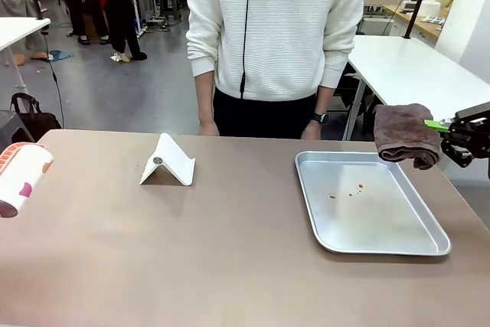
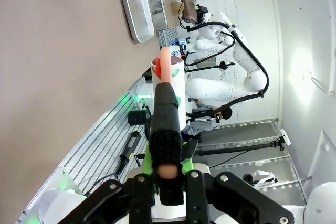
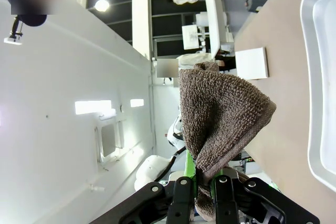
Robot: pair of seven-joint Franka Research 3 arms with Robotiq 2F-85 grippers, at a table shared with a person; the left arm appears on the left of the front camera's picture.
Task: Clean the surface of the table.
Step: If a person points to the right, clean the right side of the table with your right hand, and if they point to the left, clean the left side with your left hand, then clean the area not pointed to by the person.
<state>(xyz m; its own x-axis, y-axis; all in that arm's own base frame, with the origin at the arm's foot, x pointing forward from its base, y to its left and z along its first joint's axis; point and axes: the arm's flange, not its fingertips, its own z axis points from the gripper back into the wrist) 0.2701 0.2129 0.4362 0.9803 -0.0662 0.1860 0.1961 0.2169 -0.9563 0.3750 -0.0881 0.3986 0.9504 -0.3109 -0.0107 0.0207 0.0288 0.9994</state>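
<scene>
Cloth (image 1: 406, 134), brown and bunched, hangs from the right gripper (image 1: 438, 126), whose fingers are clamped on one fold of it; in the right wrist view the same cloth (image 3: 220, 114) rises thick between the green pads of that gripper (image 3: 206, 182). It hovers in the air at the table's far right corner, touching nothing. The table (image 1: 191, 250) lies below the fingers and stretches away toward the robot's left, its long axis running left to right across the front view. To wipe it, I judge the cloth must come down and then sweep leftward. The right arm carries the wiping thing, so it is the one placed to do this. The silver tray (image 1: 383, 252) sits on the right end of the top, between the cloth and the bare middle, with a few small specks (image 1: 348, 191) inside it. A white folded stand (image 1: 168, 162) rests toward the far edge, left of centre, and a person (image 1: 276, 36) waits at the far side. At the left edge a white and coral roller-like tool shows, its black handle held in the left gripper. The top itself looks smooth, matte and brown-taupe. I can make out no crumbs or spills on it.
</scene>
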